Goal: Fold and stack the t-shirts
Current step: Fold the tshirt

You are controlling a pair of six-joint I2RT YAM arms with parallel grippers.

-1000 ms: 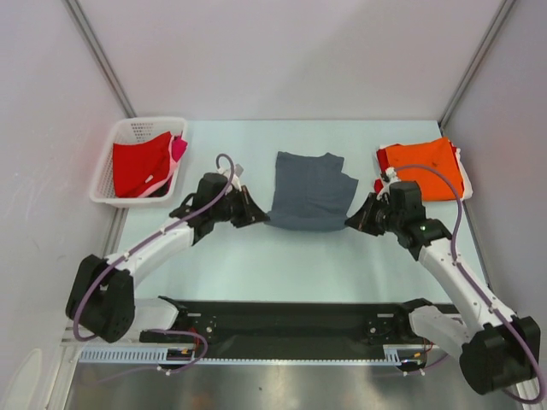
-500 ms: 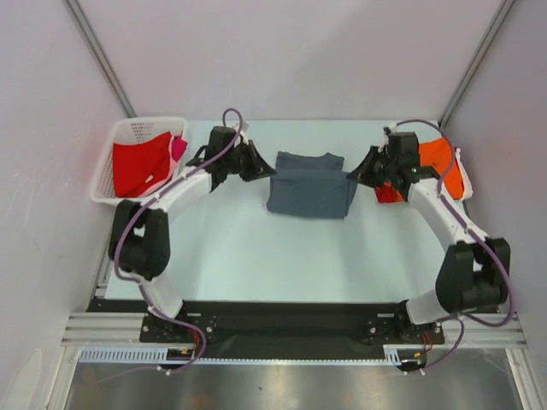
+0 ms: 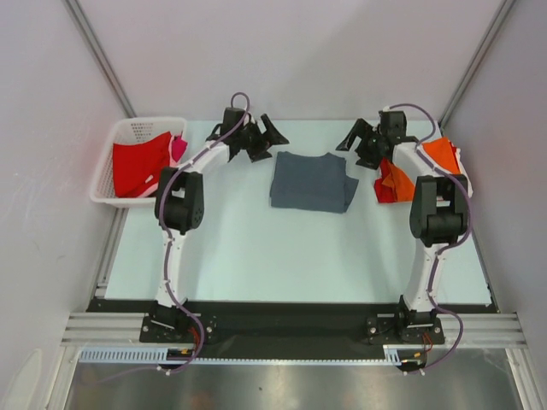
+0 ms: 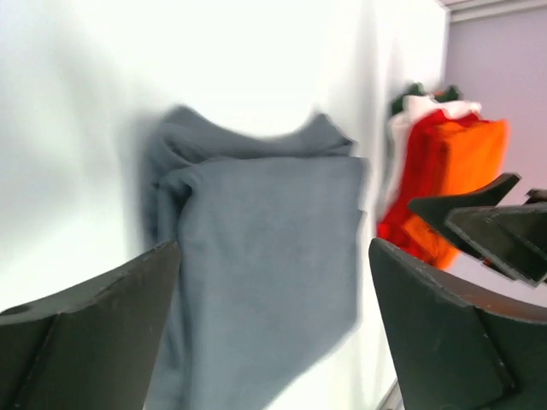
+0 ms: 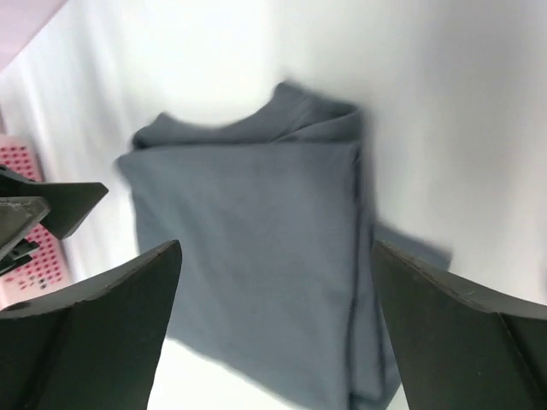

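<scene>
1. Jaws of your left gripper (image 3: 265, 139) stood wide apart, empty, at the far left corner of the folded grey t-shirt (image 3: 312, 181) mid-table.
2. Your right gripper (image 3: 355, 145) gaped likewise, empty, between it and the orange t-shirt (image 3: 440, 154).
3. The red t-shirt (image 3: 137, 166) and pink t-shirt (image 3: 179, 149) lay in the basket (image 3: 128, 128).

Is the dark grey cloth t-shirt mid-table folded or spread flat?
Folded: the dark grey cloth t-shirt lies as a compact rectangle, stacked layers visible at its edges in both wrist views.
</scene>
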